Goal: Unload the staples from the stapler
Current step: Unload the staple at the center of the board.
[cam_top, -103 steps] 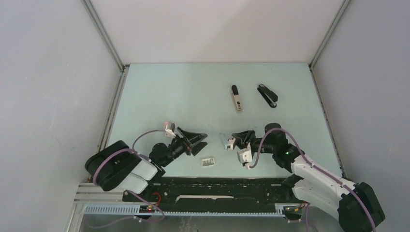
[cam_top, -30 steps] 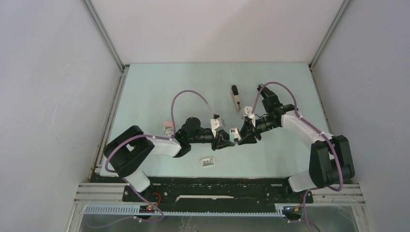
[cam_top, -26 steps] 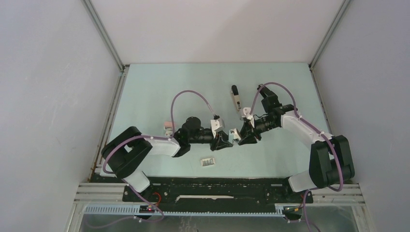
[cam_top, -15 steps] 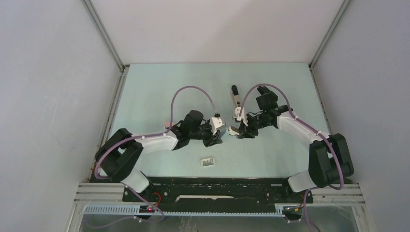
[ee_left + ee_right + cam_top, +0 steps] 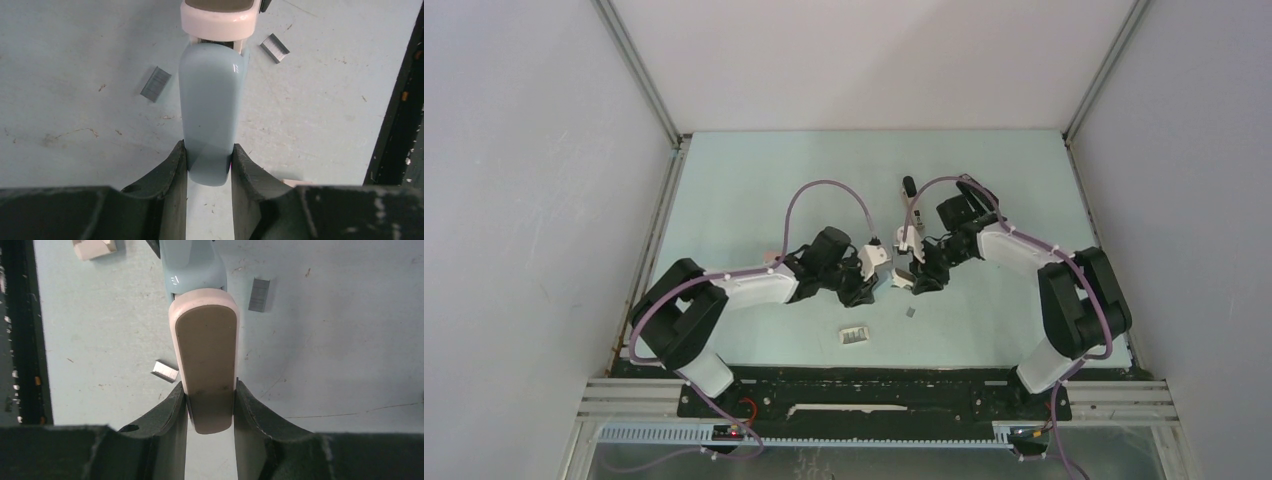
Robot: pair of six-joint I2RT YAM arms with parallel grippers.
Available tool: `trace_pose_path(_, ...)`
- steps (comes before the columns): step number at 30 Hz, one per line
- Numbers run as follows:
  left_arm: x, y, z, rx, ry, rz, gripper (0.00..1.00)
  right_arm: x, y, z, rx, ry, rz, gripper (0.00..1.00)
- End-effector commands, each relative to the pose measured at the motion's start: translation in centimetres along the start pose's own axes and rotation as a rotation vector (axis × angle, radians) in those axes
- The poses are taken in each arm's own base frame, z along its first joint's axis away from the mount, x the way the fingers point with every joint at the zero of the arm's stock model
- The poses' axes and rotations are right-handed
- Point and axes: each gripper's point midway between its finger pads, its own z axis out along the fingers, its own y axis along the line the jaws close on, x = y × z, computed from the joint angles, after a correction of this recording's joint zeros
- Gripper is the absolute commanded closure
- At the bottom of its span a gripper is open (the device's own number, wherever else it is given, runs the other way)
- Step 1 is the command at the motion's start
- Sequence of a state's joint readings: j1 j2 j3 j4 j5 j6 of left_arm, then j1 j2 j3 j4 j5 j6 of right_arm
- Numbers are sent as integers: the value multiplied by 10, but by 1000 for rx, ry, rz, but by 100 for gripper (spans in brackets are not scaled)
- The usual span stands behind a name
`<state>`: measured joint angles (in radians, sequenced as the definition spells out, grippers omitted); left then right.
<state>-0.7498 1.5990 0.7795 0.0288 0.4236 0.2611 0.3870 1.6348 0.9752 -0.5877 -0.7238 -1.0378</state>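
1. Right now both arms reach in to the middle of the tabletop (image 5: 754,190), with their hands facing each other.
2. Left hand (image 5: 209,150) is clenched on the pale blue end of the stapler (image 5: 210,100); its fingers press on both sides of that end.
3. Right hand (image 5: 210,392) is clenched on the pinkish end of the same stapler; that end's flat brown face is turned toward the wrist camera.
4. The blue and pink ends join between the two hands; the stapler runs from one hand straight to the other, over the tabletop.
5. Staples (image 5: 156,84) lie loose on the tabletop as short grey strips, in neither hand; each wrist view shows one strip on either side of the stapler, both clear of it; the top view shows one strip just on the near side of the hands.
6. Second stapler (image 5: 911,205) lies farther back on the tabletop, partly behind the right arm's cable.
7. Small white box (image 5: 855,336) sits toward the near edge, apart from both hands; a pink block (image 5: 92,247) shows at the top corner of the right wrist view.
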Motion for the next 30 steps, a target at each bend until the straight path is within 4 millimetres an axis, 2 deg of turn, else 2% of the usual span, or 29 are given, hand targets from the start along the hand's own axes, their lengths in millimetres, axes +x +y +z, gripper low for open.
trace_pose_path(1, -50, 8, -12, -32, -160, -75, 100, -9, 7, -22, -2, -9, 149, 100)
trace_pose_path(4, -78, -5, -17, 30, -288, -154, 98, -35, 27, -31, -102, -127, 162, 100)
trace_pose_path(7, -109, -19, -24, 120, -428, -243, 85, -61, 45, -42, -193, -239, 168, 100)
trace_pose_path(10, -127, -31, -35, 190, -543, -292, 73, -78, 61, -52, -272, -313, 183, 100)
trace_pose_path(14, -139, -44, -55, 251, -668, -314, 57, -94, 78, -65, -351, -381, 200, 100)
trace_pose_path(19, -136, -51, -75, 242, -755, -331, 31, -109, 94, -79, -429, -436, 214, 100)
trace_pose_path(26, -149, -61, -98, 327, -926, -366, 25, -120, 102, -81, -481, -461, 240, 100)
trace_pose_path(30, -148, -66, -92, 346, -916, -387, 28, -121, 100, -80, -483, -460, 255, 100)
